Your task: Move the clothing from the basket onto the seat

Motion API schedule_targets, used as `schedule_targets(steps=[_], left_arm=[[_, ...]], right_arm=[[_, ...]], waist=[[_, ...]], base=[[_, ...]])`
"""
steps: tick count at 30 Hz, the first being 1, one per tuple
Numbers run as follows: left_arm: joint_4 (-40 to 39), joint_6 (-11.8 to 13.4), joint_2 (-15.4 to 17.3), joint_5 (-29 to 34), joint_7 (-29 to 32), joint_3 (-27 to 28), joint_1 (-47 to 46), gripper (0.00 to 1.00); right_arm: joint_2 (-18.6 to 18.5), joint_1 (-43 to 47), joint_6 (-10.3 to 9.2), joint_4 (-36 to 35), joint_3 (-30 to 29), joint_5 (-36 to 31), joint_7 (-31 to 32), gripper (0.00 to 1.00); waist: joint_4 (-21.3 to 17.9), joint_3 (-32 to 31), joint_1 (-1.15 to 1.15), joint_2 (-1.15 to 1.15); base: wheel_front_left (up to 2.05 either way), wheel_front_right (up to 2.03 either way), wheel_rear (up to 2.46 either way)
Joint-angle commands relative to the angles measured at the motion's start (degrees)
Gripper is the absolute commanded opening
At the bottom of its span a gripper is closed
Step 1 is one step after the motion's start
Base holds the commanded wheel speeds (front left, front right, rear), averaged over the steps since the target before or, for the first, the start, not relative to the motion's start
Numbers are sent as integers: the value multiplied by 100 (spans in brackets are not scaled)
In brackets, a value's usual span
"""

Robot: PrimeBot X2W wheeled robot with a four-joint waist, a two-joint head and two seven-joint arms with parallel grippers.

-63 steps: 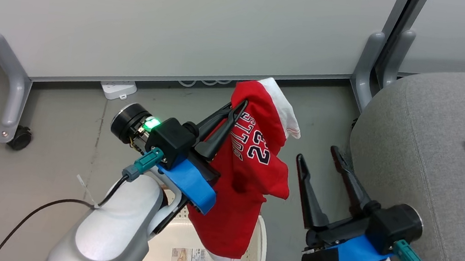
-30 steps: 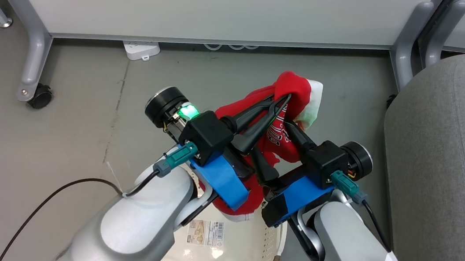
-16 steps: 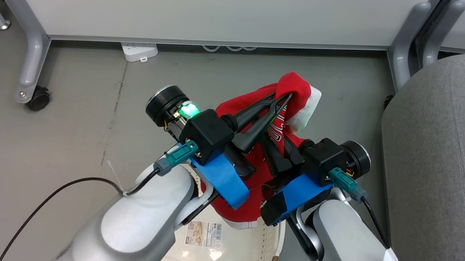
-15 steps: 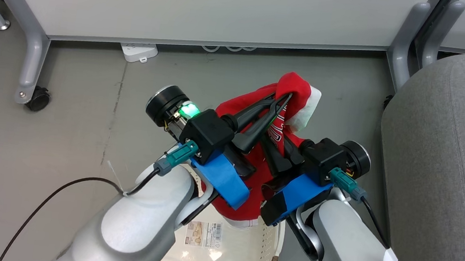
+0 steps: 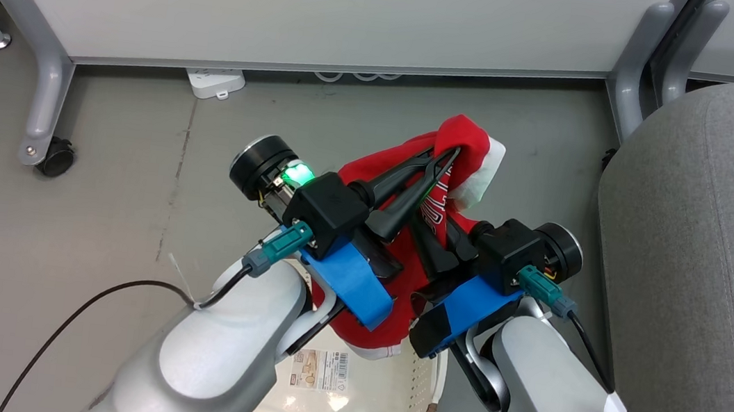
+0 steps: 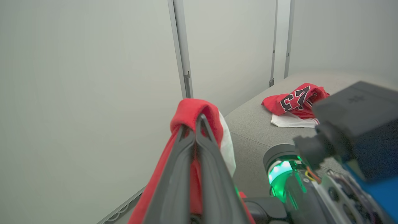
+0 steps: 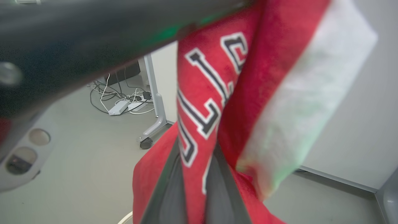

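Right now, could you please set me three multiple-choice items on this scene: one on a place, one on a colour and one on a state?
1. Where does the numbered jersey lie?
A. on a table
B. on a shelf
C. on the seat

2. What colour is the tape wrapped at the wrists?
A. blue
B. yellow
C. white

3. In what state is the right gripper?
A. open wide
B. shut on the BULLS garment
C. shut on nothing

Answers:
1. C: the left wrist view shows it crumpled on the grey cushion.
2. A: blue bands sit behind both grippers in the head view.
3. B: the right wrist view shows it pinching the lettered red cloth.
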Motion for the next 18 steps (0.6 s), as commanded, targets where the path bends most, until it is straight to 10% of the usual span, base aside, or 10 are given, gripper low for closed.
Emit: schedule_targets(steps=[1,2,18], left_arm=[[9,-10,6,34,-19,49,-18,72],[-7,-10,5,60,-19,62,-33,100],[-57,-10,9,210,-18,196,-27,100]], right_arm=[[14,-74,-4,5,8,-2,-1,0],[14,-84,-4,7,4,-2,-1,0],[13,-145,-4,-37,-93,73,-1,0]], waist=[[-2,9,0,0],[-3,15,0,0],[-172,136,0,0]], base=[[0,0,0],[0,0,0],[0,0,0]])
